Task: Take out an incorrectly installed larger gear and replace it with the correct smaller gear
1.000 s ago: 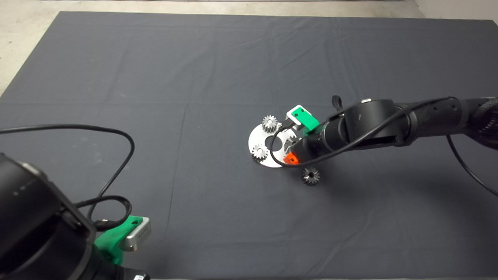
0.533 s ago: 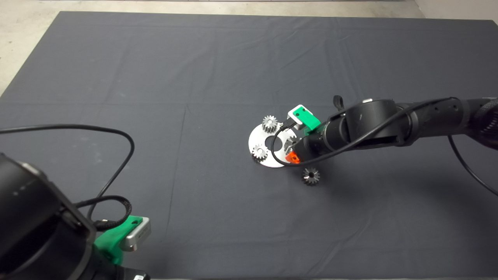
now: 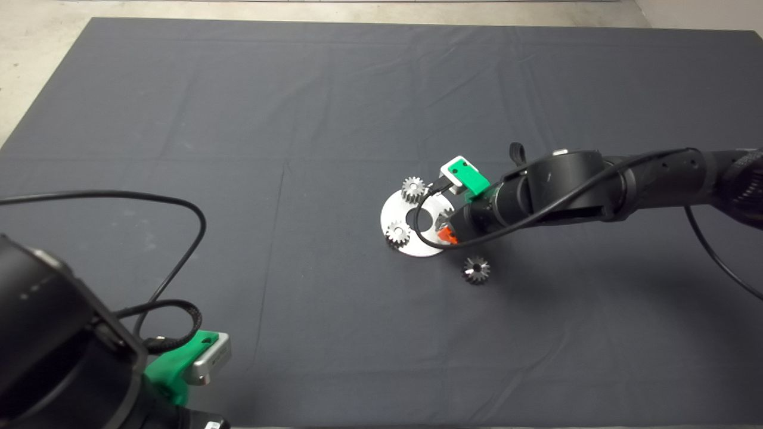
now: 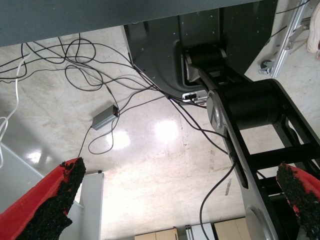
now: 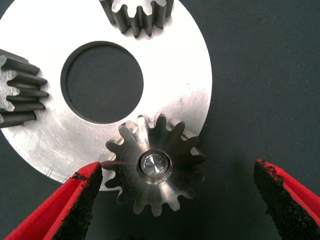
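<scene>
The larger gear (image 5: pixel 155 170) sits on a peg at the rim of the round steel plate (image 5: pixel 175 65), its teeth overhanging the plate's edge. My right gripper (image 5: pixel 177 170) is open, one red finger on each side of that gear, neither touching it. In the head view the right gripper (image 3: pixel 447 229) covers most of this gear on the plate (image 3: pixel 390 213). The smaller gear (image 3: pixel 475 269) lies loose on the mat just beside the plate. My left gripper (image 4: pixel 180 170) is parked at the mat's near left corner, open and empty.
Two other small gears (image 3: pixel 412 189) (image 3: pixel 397 233) stand on the plate around its centre hole (image 5: pixel 102 82). A black cable (image 3: pixel 179 208) loops over the mat's left side. The left wrist view shows floor, cables and a machine frame.
The right gripper has shifted slightly closer in over the plate, around the pegged gear. The gears, the plate and the left arm have not moved.
</scene>
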